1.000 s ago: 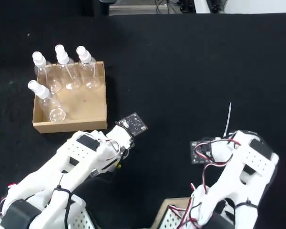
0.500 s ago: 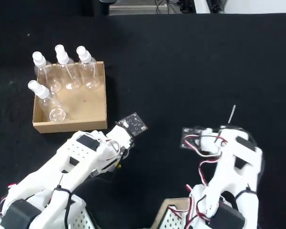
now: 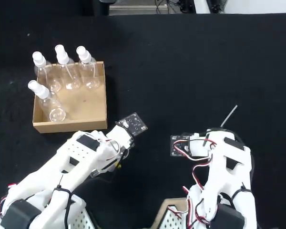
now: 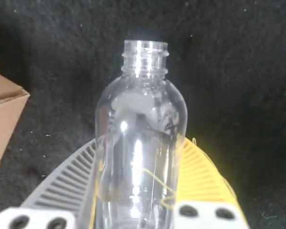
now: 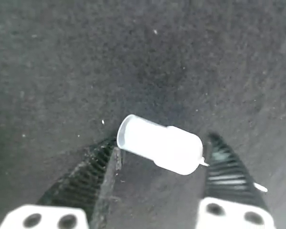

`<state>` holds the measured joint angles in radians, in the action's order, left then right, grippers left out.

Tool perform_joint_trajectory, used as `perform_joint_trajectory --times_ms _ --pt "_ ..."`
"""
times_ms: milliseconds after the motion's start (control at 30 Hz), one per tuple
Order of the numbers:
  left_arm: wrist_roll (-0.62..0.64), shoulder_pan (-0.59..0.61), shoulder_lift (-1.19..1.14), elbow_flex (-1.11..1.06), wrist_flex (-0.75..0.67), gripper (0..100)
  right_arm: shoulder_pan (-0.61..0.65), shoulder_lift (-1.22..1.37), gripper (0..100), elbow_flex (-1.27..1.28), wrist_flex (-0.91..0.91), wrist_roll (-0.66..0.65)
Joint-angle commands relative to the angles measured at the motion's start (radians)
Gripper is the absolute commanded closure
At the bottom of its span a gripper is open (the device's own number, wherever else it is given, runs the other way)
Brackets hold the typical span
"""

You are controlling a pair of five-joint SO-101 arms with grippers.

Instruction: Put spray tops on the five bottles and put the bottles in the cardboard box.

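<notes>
Black cloth table (image 3: 181,62): the last bottle (image 4: 140,138), neck bare, is clamped in the left gripper (image 4: 139,162) just off the cardboard box (image 3: 69,126) corner, probably steadied for capping. The right gripper (image 5: 160,148), farther from the box, is closing on the spray top (image 5: 162,145). Four capped bottles (image 3: 62,71) stand inside the box.

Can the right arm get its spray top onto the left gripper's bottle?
Probably yes: the bottle neck stands uncapped past the left gripper, the right gripper is closing on the spray top, and only table lies between the arms.
</notes>
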<state>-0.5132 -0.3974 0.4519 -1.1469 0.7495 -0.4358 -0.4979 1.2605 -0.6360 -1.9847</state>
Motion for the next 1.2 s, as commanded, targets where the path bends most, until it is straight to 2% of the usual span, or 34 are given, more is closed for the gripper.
perform_joint_trajectory --times_ms 0,100,200,300,367,533,600,667,733,867,933,1167 --pt "0.002 0.027 -0.009 -0.021 -0.029 97 -0.008 0.012 98.6 0.007 0.009 -0.002" --pt "0.002 0.027 -0.009 -0.021 -0.029 97 -0.051 0.004 94.9 0.004 0.005 0.064" --pt "0.002 0.027 -0.009 -0.021 -0.029 97 -0.094 0.004 99.1 -0.001 0.005 0.121" --pt "0.002 0.027 -0.009 -0.021 -0.029 97 -0.126 0.004 98.8 -0.001 0.006 0.247" --pt "0.002 0.027 -0.009 -0.021 -0.029 97 -0.141 0.004 98.8 -0.015 0.009 0.417" --pt "0.002 0.027 -0.011 -0.021 -0.029 97 -0.270 0.012 98.8 -0.096 0.002 1.048" --pt "0.000 0.027 -0.011 -0.021 -0.029 97 -0.315 0.012 98.7 -0.120 -0.006 1.211" --pt "0.000 0.027 -0.011 -0.021 -0.029 97 -0.331 0.012 98.6 -0.133 -0.028 1.290" --pt "0.000 0.027 -0.011 -0.021 -0.029 97 -0.330 0.012 96.5 -0.140 -0.061 1.295" --pt "0.000 0.027 -0.011 -0.021 -0.029 97 -0.328 0.004 78.6 -0.145 -0.133 1.292" --pt "0.000 0.027 -0.011 -0.021 -0.029 97 -0.328 0.004 74.2 -0.159 -0.160 1.244" --pt "0.000 0.027 -0.011 -0.021 -0.029 97 -0.328 0.012 84.1 -0.220 -0.209 0.957"
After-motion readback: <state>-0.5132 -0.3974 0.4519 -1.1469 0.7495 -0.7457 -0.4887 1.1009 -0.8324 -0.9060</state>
